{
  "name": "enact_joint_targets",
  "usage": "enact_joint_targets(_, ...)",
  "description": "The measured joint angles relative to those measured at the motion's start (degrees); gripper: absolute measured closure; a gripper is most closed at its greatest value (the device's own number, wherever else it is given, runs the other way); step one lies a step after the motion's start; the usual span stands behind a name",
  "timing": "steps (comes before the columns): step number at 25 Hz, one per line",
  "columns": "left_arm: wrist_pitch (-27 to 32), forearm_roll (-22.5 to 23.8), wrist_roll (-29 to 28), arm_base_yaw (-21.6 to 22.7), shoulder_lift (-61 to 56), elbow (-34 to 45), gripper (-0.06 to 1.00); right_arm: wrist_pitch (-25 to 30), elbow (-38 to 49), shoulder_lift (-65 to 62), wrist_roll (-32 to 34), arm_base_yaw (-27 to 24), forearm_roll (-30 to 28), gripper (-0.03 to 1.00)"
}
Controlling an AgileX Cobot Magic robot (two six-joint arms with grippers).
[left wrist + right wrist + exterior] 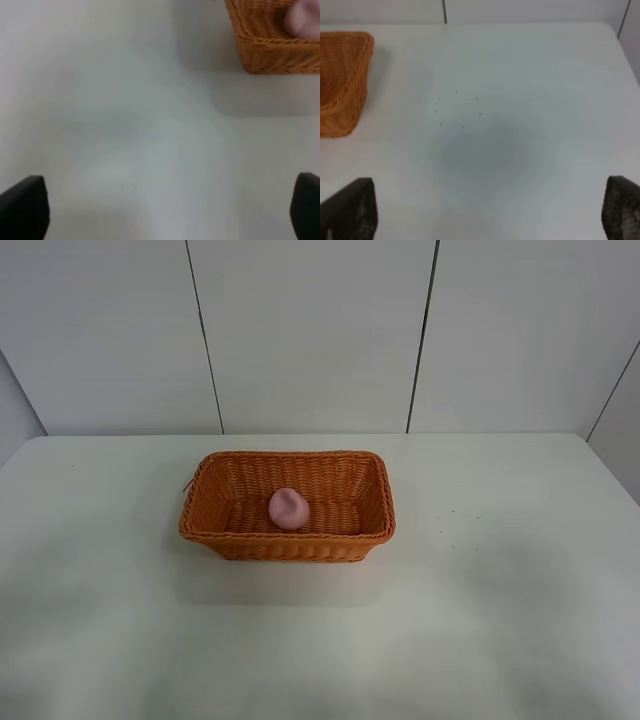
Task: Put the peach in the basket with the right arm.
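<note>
near edge of the overhead frame: bare white table (320, 660), no arms in that view. left gripper (165, 207) shows only in its wrist view, two dark fingertips (22, 207) at the lower corners, spread wide, nothing between them, only tabletop under them. right gripper (487, 207) is the same in its wrist view: dark fingers (350, 210) at the lower corners, wide apart, holding nothing. small dark specks (457, 107) dot the table ahead of the right gripper.

mid frame overhead: basket (290, 545) sits slightly left of centre, long side across the frame, upright on the table. peach (288, 508) lies inside it on the floor, about mid-length, not touching the rim. left wrist view catches a basket corner at its upper right with the peach blurred inside at the frame edge. right wrist view catches one end of the basket at its left edge, peach not visible there. both grippers sit well apart from the basket.

far: table back edge, then a white panelled wall (310, 330) with dark vertical seams.
</note>
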Motion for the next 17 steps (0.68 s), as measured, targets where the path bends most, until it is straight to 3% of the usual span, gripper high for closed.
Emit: enact_joint_targets(17, 0.0, 0.1, 0.0, 0.0, 0.0, 0.0, -0.04, 0.0, 0.0, 0.0, 0.0, 0.1, -0.1, 0.27)
